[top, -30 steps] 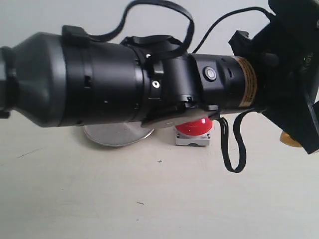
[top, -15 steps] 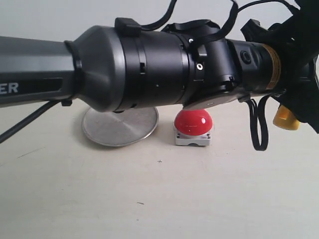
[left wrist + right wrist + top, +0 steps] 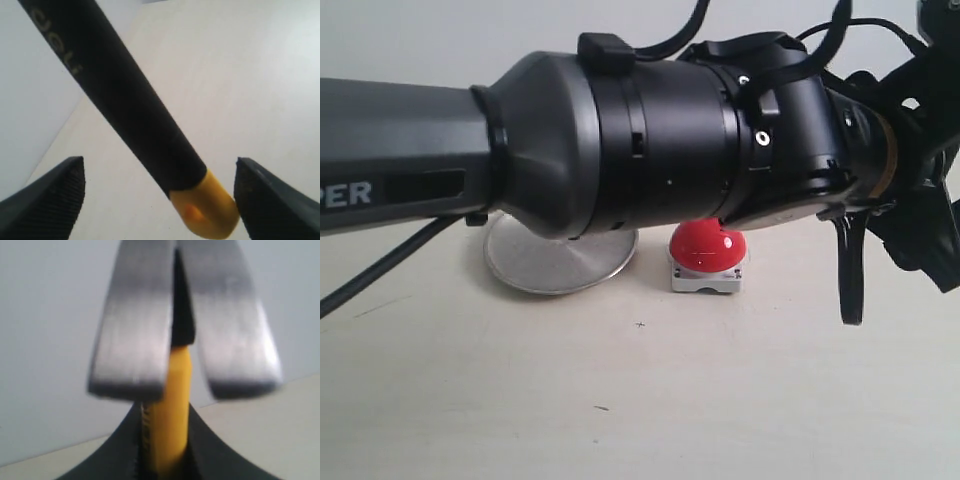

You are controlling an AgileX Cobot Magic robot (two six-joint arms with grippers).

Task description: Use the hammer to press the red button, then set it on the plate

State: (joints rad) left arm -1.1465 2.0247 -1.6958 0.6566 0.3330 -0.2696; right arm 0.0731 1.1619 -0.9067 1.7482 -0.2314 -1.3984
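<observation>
The hammer's black handle (image 3: 130, 105) with its yellow end (image 3: 210, 215) passes between the fingers of my left gripper (image 3: 157, 161). That gripper is open; the yellow end lies close to one finger (image 3: 265, 195), far from the other. My right gripper (image 3: 167, 412) is shut on the hammer's yellow shaft just below the steel claw (image 3: 135, 340). In the exterior view the hammer is hidden behind the left arm (image 3: 620, 140). The red button (image 3: 705, 248) on its grey base sits on the table beside the metal plate (image 3: 555, 268); both are partly covered by that arm.
The left arm crosses almost the whole exterior view close to the camera, with black cables (image 3: 850, 270) hanging at the right. Pale tabletop (image 3: 640, 400) lies in front of the plate and button. A white wall stands behind.
The left arm has slid further right across the exterior view. The yellow handle end that showed at the right edge is now hidden behind the dark gripper parts.
</observation>
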